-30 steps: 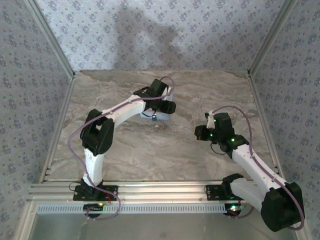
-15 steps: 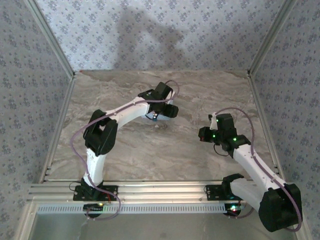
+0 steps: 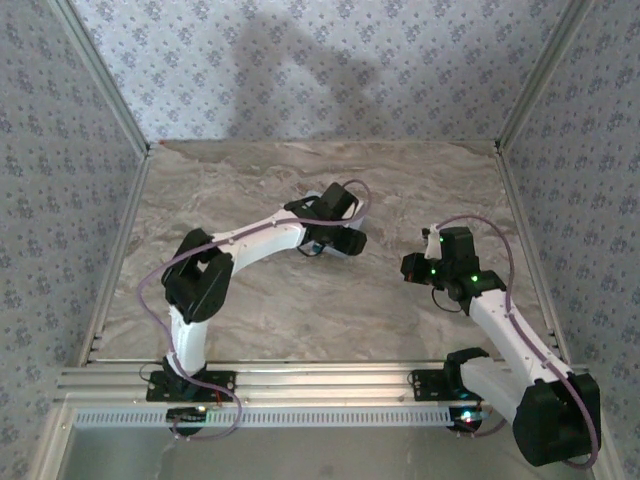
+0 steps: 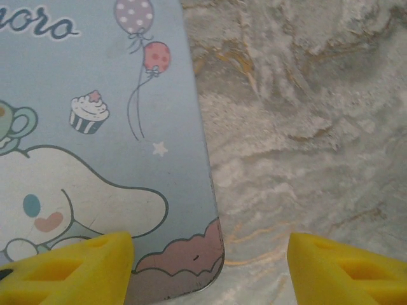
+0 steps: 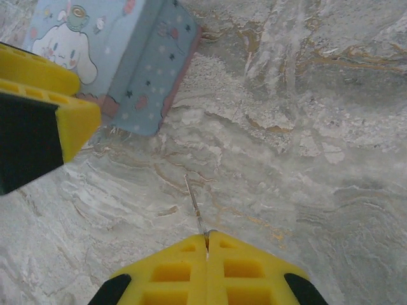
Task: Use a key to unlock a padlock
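Two grippers, one tin (image 4: 95,127), one thin key (image 5: 194,200): we see the right gripper (image 5: 206,236) clamped on the key and the left gripper (image 4: 210,254) spread wide over the tin's corner. Marble-look table (image 3: 290,315), flowery walls (image 3: 300,70).

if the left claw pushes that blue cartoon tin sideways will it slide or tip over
Probably slides rather than tips: the tin lies flat, broader than tall, on the smooth-looking table. Its glossy lid and rounded corner may let the left claw slip off. It looks thin-walled, so likely light, though contents can't be seen.
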Action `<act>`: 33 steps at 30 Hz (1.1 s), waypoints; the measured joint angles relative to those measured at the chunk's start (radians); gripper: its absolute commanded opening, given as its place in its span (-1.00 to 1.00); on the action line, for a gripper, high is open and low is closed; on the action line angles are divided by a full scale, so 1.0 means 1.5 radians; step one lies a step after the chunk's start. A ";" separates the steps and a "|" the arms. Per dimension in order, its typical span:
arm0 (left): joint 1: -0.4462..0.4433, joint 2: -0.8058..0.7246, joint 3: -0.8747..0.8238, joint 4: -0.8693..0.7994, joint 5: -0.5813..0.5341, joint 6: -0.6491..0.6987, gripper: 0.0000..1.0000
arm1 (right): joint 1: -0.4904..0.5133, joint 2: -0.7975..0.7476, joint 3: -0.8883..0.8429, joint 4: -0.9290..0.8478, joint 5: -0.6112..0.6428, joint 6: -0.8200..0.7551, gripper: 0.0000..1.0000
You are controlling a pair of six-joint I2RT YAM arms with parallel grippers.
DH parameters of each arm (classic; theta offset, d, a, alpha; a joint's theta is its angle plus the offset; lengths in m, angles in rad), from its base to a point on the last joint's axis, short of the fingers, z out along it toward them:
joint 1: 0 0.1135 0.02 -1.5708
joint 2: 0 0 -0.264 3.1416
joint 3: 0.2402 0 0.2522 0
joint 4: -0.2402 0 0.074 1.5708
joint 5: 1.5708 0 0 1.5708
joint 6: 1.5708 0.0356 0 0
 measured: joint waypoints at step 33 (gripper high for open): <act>0.230 -0.322 -0.504 0.340 0.240 -0.038 0.56 | 0.135 0.386 0.165 0.312 -0.149 0.073 -1.00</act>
